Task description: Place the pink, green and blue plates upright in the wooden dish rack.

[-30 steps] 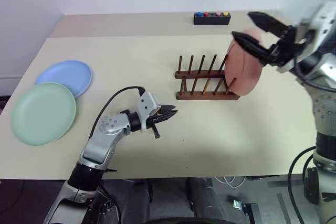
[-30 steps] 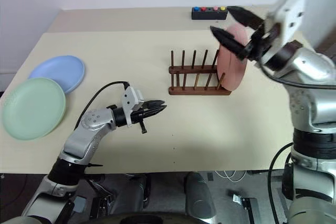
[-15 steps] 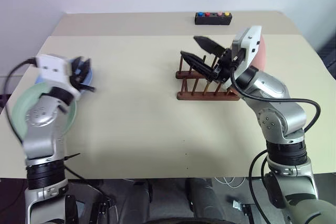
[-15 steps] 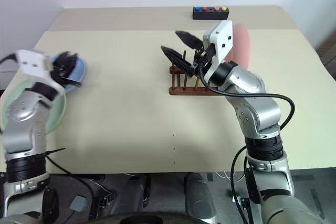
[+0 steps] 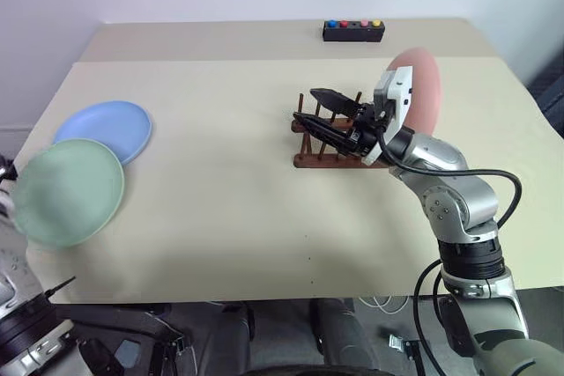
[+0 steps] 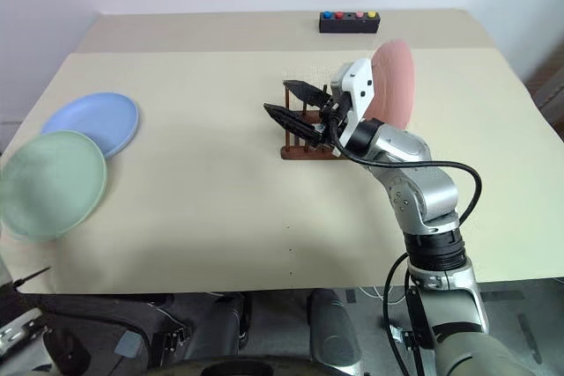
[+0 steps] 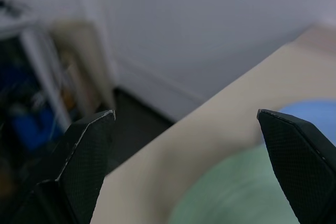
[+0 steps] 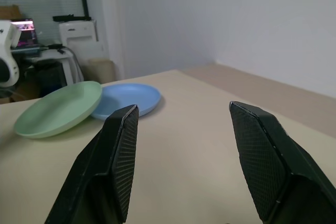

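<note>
My right gripper [image 5: 307,118] hangs over the near end of the small dark brown wooden dish rack [image 5: 310,161] with its two black fingers spread and nothing between them. The round salmon-pink plate [image 5: 421,87] stands on edge at the rack's far right end, behind my wrist; I take it to be seated between the pegs, though my arm hides its foot. My left gripper [image 7: 184,145] is out past the table's left edge, its fingers [image 7: 86,150] wide apart and empty, looking across the pale mint-green plate [image 5: 69,191]. That plate lies flat at the cream table's [image 5: 247,217] left edge and seems to overlap the rim of the light blue round plate [image 5: 106,128] just behind it.

Green looks like the one to take next. These plates appear stiff, light and matte, so not especially slippery, but likely to chip if dropped. Lying flat, the only purchase is the shallow rim: one finger over the lip, one under, at the edge that faces me.
</note>
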